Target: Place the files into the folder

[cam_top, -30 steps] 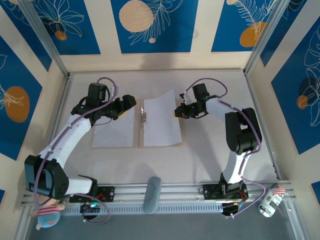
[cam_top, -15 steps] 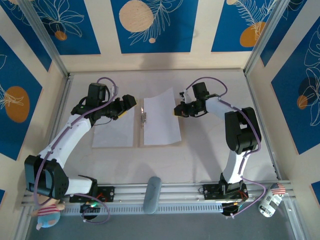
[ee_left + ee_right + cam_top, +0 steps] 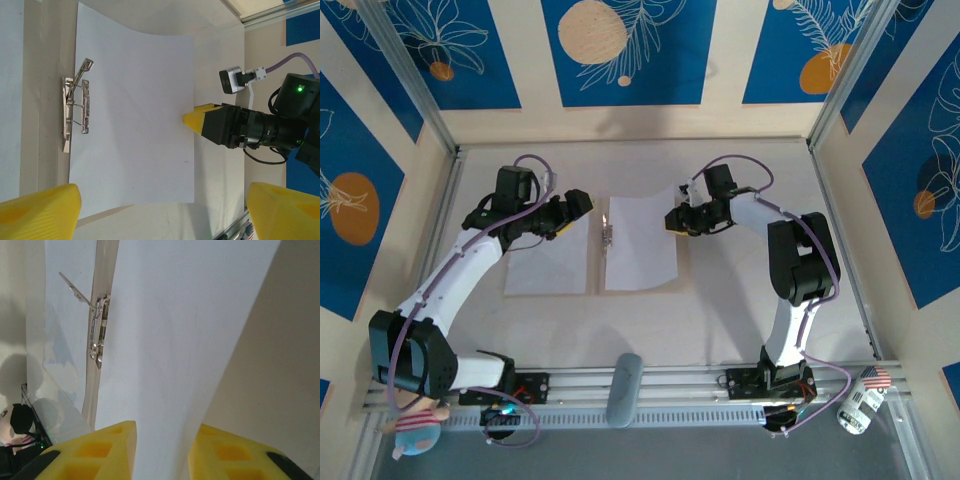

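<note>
Two arm bases sit along the near edge of the counter (image 3: 720, 320), with a grey oblong object (image 3: 624, 388) lying between them on the rail. Toward the middle of the counter the folder (image 3: 597, 270) lies opened flat, and a white sheet covers each panel. The left sheet (image 3: 547, 265) lies flat on the left panel. The right sheet (image 3: 640, 250) lies on the right panel just beside the spine, where a metal clip (image 3: 607, 235) stands with its lever raised.

At the right sheet's right edge, toward its far end, the right gripper (image 3: 672, 222) has that edge running between its yellow fingers (image 3: 90, 452). The jaws stand a little apart, so they seem to bracket the paper rather than pinch it, though the wrist view is too tight to be sure.

Farther back, the left gripper (image 3: 578, 205) hangs above the far end of the left sheet, near the clip, its jaws spread wide and holding nothing.
</note>
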`<action>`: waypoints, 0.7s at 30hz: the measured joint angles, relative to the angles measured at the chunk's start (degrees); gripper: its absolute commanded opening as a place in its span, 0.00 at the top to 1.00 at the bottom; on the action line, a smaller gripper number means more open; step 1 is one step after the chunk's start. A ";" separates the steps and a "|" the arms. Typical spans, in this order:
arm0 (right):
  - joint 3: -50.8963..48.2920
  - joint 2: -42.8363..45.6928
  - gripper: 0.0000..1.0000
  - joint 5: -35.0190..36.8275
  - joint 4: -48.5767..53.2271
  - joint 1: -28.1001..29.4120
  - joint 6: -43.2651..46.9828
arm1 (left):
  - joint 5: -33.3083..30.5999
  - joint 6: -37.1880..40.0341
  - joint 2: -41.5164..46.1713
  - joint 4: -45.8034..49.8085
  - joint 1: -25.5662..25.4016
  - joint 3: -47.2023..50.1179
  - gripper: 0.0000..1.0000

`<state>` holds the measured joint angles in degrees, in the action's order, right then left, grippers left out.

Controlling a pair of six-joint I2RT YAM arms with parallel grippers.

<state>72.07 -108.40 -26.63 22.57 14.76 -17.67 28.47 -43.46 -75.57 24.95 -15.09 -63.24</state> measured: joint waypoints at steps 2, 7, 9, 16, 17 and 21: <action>0.94 -0.48 0.61 0.76 0.63 0.00 0.02 | 0.00 -0.02 0.00 0.00 0.00 0.02 0.14; 2.84 -1.86 0.57 2.32 2.01 0.00 0.26 | 0.00 -0.02 -0.02 0.00 -0.02 0.02 0.14; 3.32 -2.25 0.55 2.95 2.78 0.00 0.63 | 0.00 -0.02 -0.02 0.00 -0.02 0.02 0.14; 3.48 -2.40 0.52 4.24 4.31 0.00 0.70 | 0.02 0.00 -0.52 0.00 -0.02 0.02 0.14; 3.48 -2.40 0.52 4.35 4.42 0.00 0.70 | 0.02 0.00 -0.63 0.00 -0.02 0.00 0.14; 3.48 -2.40 0.52 4.72 4.81 0.00 0.70 | 0.07 -0.02 -0.72 -0.02 -0.02 0.02 0.14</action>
<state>75.55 -110.80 -21.91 27.38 14.76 -16.97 28.53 -43.48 -76.29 24.93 -15.11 -63.22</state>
